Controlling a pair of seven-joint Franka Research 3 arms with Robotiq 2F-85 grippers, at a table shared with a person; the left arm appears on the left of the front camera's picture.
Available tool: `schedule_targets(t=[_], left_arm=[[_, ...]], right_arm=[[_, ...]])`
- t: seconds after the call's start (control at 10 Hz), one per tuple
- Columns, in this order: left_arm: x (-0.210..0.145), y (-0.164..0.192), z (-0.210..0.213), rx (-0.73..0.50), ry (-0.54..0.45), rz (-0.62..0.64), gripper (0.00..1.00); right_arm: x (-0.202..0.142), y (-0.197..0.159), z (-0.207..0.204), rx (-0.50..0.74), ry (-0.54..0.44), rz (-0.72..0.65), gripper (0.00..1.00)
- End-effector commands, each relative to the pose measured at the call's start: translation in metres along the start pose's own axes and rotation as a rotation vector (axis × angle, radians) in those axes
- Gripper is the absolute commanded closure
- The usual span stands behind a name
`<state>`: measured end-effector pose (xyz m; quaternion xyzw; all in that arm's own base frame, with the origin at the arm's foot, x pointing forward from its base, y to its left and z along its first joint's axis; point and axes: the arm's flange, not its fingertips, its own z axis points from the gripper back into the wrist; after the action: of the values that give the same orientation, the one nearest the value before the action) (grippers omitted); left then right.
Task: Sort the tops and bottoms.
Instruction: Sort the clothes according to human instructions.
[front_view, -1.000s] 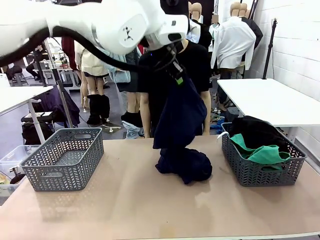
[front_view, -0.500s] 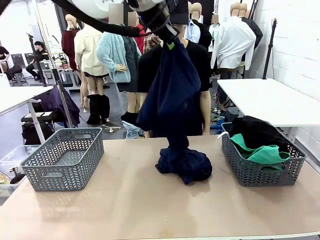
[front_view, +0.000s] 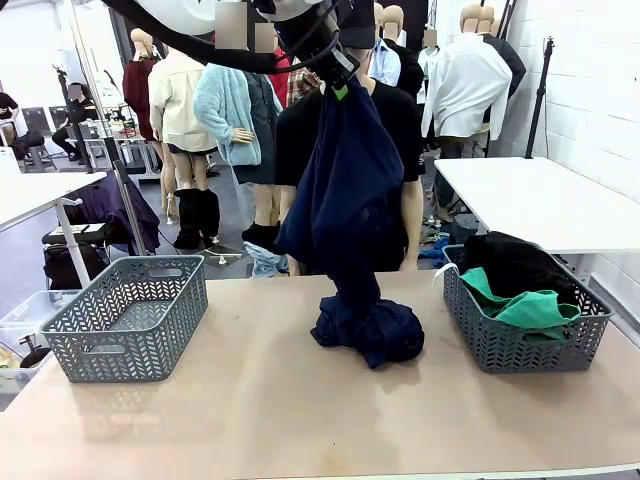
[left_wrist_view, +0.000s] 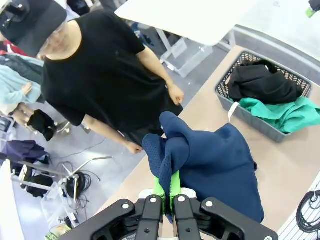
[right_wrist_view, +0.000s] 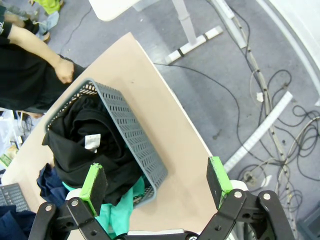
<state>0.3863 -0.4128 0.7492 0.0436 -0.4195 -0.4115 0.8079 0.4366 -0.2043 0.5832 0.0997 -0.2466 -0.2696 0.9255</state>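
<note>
From the front we saw the left gripper (front_view: 338, 82) high above the middle of the table (front_view: 250, 400), pinched tight on a navy garment (front_view: 345, 190). The garment hung straight down in front of a person in a black shirt (front_view: 400, 110), and its lower end met a navy heap (front_view: 368, 330) on the table. We could not tell whether cloth and heap were one piece.

The left wrist view looked down along the fingers. There the green pads (left_wrist_view: 160, 186) were pressed together on a fold of the navy garment (left_wrist_view: 215, 160), with the person (left_wrist_view: 105, 70) standing just beyond the table edge.

The bottoms (front_view: 525, 305) lay in the right basket (front_view: 470, 335), teal-green, under and beside a black garment (front_view: 515, 262). The left wrist view showed a white strip (left_wrist_view: 232, 111) hanging over that basket's (left_wrist_view: 250, 120) near wall.

In the right wrist view the right gripper (right_wrist_view: 155, 180) hung above the same basket (right_wrist_view: 130, 135), its jaws spread wide with nothing between them, and a corner of the bottoms (right_wrist_view: 117, 217) showed beside the black garment (right_wrist_view: 85, 145).

The left basket (front_view: 130, 318) stood at the other end of the table.
</note>
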Motion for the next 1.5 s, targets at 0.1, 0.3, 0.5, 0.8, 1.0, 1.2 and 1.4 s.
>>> schedule_targets(t=[0.1, 0.3, 0.5, 0.8, 1.0, 1.2, 1.4], left_arm=[[0.0047, 0.0042, 0.0054, 0.003, -0.016, 0.000, 1.00], [0.0047, 0.0042, 0.0054, 0.003, -0.016, 0.000, 1.00], [0.0047, 0.0042, 0.0054, 0.003, -0.016, 0.000, 1.00], [0.0047, 0.0042, 0.0054, 0.003, -0.016, 0.000, 1.00], [0.0047, 0.0042, 0.0054, 0.003, -0.016, 0.000, 1.00], [0.0047, 0.0042, 0.0054, 0.003, -0.016, 0.000, 1.00], [0.0047, 0.0042, 0.0054, 0.003, -0.016, 0.000, 1.00]], right_arm=[[-0.0007, -0.0004, 0.0001, -0.016, 0.000, 0.015, 0.00], [-0.0007, -0.0004, 0.0001, -0.016, 0.000, 0.015, 0.00], [-0.0007, -0.0004, 0.0001, -0.016, 0.000, 0.015, 0.00], [-0.0007, -0.0004, 0.0001, -0.016, 0.000, 0.015, 0.00], [-0.0007, -0.0004, 0.0001, -0.016, 0.000, 0.015, 0.00], [-0.0007, -0.0004, 0.0001, -0.016, 0.000, 0.015, 0.00], [-0.0007, -0.0004, 0.0001, -0.016, 0.000, 0.015, 0.00]])
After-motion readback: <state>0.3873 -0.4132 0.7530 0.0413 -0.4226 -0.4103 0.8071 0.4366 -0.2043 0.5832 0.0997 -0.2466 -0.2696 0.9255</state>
